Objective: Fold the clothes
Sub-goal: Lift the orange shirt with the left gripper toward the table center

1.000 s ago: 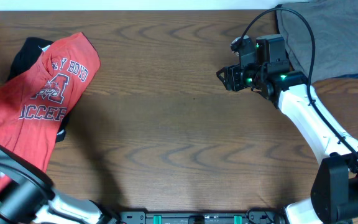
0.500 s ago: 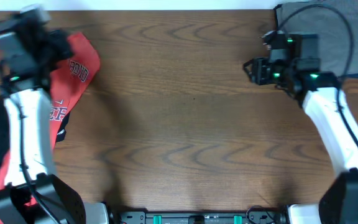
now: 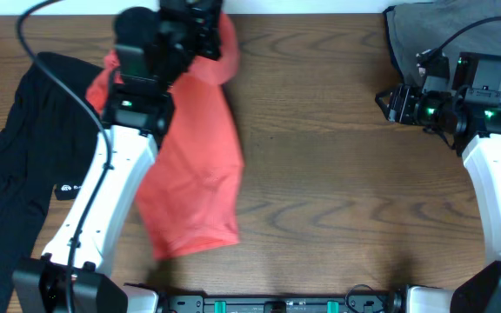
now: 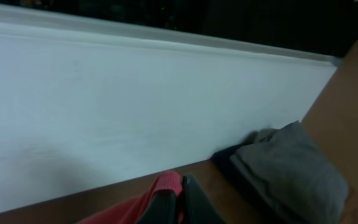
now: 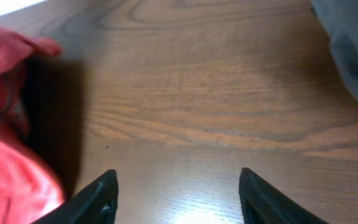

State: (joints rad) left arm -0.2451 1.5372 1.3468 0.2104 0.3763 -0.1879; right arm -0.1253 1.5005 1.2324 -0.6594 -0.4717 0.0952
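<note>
The step in hand appears to be laying out the red-orange T-shirt (image 3: 200, 174) at the middle of the table (image 3: 320, 209) before any fold is made. The left gripper (image 3: 197, 22) is high at the far edge of the table, and the left wrist view shows its fingers closed on a pinch of red cloth. From that hold the shirt trails toward the near edge in a long, rumpled strip. Its lower end lies on the wood, and its lettering is not in view. The right gripper (image 3: 388, 103) hovers above bare wood on the right side, well apart from the shirt. Its jaws are spread with nothing between them, as the right wrist view confirms. The black garment (image 3: 16, 174) lies untouched along the left side of the table. A grey garment (image 3: 459, 30) sits at the far right corner, and part of it lies over a darker piece. No fold is yet made, so the task is judged to be at an early stage. The next move calls for lowering the shirt flat. The free right gripper should then take an opposite edge or corner, so that the cloth can be spread without bunching. The risk noted is that a single pinch point leaves the shirt twisted when it is released.
</note>
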